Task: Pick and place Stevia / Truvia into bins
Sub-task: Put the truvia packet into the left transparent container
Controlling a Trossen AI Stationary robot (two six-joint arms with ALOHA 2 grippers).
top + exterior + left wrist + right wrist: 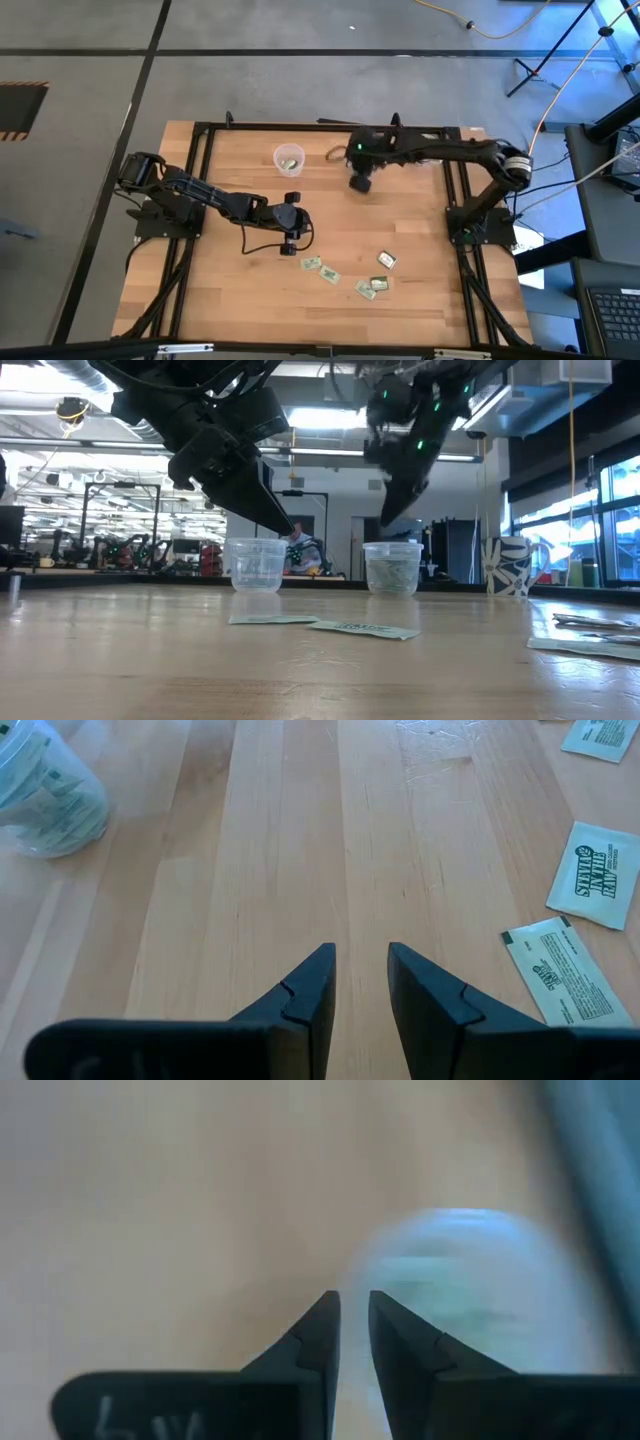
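Several pale green and white Stevia sachets (pixel 345 275) lie flat on the wooden table near its front edge. Two of them, one (pixel 565 970) and another (pixel 598 875), show beside my left gripper (pixel 360 970). That gripper is open above bare wood and also shows in the high view (pixel 290 222). Two clear cup bins, one (pixel 257 565) and the other (pixel 392 568), stand upright toward the far edge. The bin in the high view (pixel 289 158) has sachets inside. My right gripper (pixel 354 1315) hovers in the air close to a blurred bin (pixel 465 1300), slightly open, with nothing between its fingers.
A white patterned mug (pixel 510 565) stands to the right of the bins. Black frame rails (pixel 200 180) run along the table's left, right and far sides. Bare wood lies between the two grippers and along the near left of the table.
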